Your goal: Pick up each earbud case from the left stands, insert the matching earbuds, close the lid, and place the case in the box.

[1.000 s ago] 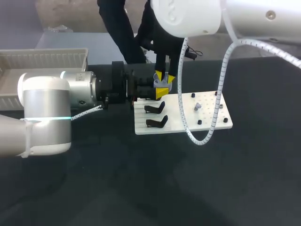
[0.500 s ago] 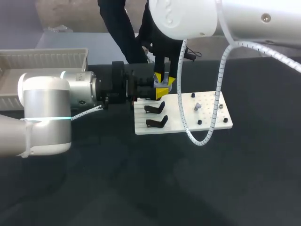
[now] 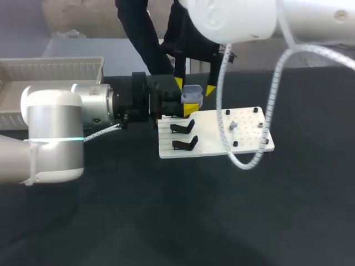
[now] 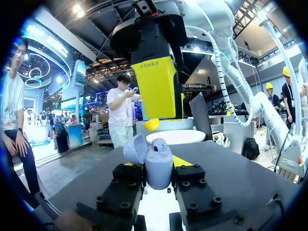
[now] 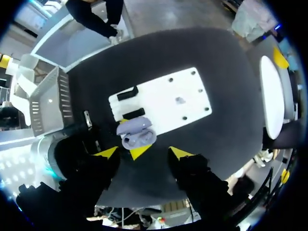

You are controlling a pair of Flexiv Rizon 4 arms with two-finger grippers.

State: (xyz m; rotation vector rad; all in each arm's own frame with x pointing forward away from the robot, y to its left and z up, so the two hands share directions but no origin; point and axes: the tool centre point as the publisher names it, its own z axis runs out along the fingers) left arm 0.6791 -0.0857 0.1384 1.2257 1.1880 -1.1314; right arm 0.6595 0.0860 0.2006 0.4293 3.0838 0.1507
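Note:
My left gripper (image 3: 190, 102) is shut on a lavender earbud case (image 3: 192, 92), held in the air just beyond the far left corner of the white board (image 3: 244, 138). In the left wrist view the case (image 4: 159, 167) stands upright between the fingers, its lid (image 4: 135, 148) swung open and an earbud (image 4: 160, 143) seated inside. My right gripper (image 3: 194, 86) hangs open straight above the case, one yellow tip on each side and neither touching it. From the right wrist view its gripper (image 5: 144, 153) looks down on the open case (image 5: 136, 134). A loose earbud (image 3: 233, 125) lies on the board.
Two black stands (image 3: 183, 128) (image 3: 186, 145) sit bare on the board's left part. Small black pegs (image 3: 235, 144) dot its right part. A pale tray (image 3: 50, 69) lies at the table's far left. My right arm's white cable (image 3: 244, 160) loops low over the board.
My right gripper has opened wide and risen off the case. The case and my left arm have stayed where they were.

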